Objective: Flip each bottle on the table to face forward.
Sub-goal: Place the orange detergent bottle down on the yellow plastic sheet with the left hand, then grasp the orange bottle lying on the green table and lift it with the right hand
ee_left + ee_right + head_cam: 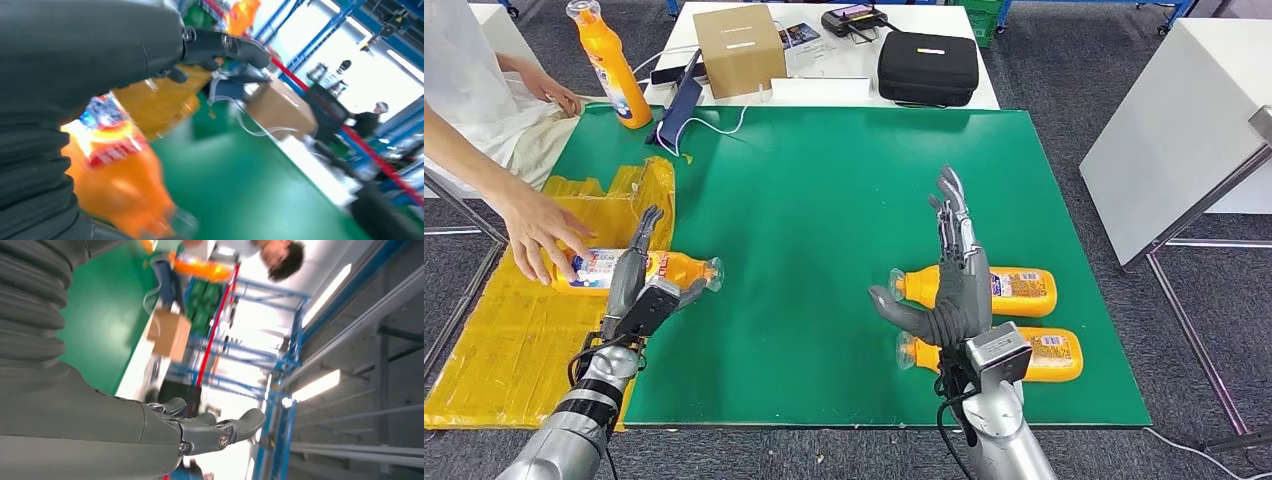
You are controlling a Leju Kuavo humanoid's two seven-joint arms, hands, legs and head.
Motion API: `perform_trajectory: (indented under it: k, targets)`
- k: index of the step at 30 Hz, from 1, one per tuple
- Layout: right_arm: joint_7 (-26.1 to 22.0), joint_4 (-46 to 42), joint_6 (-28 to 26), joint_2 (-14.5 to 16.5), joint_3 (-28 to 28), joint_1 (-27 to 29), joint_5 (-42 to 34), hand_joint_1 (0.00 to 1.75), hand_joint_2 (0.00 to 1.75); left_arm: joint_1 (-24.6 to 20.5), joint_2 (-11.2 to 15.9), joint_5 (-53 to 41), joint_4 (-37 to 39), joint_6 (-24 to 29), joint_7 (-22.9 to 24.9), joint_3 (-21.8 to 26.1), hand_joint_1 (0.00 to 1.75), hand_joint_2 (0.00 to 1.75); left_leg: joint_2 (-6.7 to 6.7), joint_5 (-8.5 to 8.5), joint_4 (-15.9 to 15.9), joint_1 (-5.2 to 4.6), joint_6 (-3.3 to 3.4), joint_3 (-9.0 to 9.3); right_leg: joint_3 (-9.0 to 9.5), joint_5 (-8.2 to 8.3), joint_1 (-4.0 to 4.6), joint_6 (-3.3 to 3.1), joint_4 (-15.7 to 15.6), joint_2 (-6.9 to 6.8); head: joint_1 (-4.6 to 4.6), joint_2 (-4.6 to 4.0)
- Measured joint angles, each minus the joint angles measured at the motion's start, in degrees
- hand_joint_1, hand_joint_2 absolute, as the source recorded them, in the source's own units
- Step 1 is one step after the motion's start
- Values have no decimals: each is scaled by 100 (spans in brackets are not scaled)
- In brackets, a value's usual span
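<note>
Head view: left hand [639, 290] hovers, fingers spread, over the left bottle [639, 270] lying at the desk [824, 200] left edge; a person's hand [539, 235] touches it. Right hand [954, 285] raised, fingers spread, holding nothing, above two lying bottles [1024, 290]. Looks like pre-grasp; next, close on the left bottle.

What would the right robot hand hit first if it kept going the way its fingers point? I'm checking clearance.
Probably nothing: the right robot hand is raised above the nearer bottle, fingers pointing over bare green mat; depth is uncertain.
</note>
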Motion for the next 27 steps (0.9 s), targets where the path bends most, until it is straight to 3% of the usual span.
perform_trajectory:
  k: [5,11,19,27]
  targets:
    - [584,127,-699,-134,15,-146,1568,0,175,751,-226,976,-1759,-984,-44,97,0,175,5,-3,0,0,-1,0,-3,0,1,0,-1,3,-2,0]
    - [1297,391,-890,-560,-2,-499,3430,0,175,1445,-367,1182,-3394,-1347,44,95,0,175,1,-2,0,0,0,0,0,0,1,1,-1,1,0,0]
    - [1578,617,-784,-822,6,-734,3828,0,175,1716,-428,1311,-4139,-1526,35,92,0,175,-1,-1,0,1,0,0,1,1,2,1,-1,0,-2,0]
    - [2010,1351,261,-1561,-45,-1301,4181,0,175,1827,-490,1623,-4311,-2215,486,-143,0,175,-26,3,2,-7,6,-1,7,3,-7,5,-3,-12,-1,0]
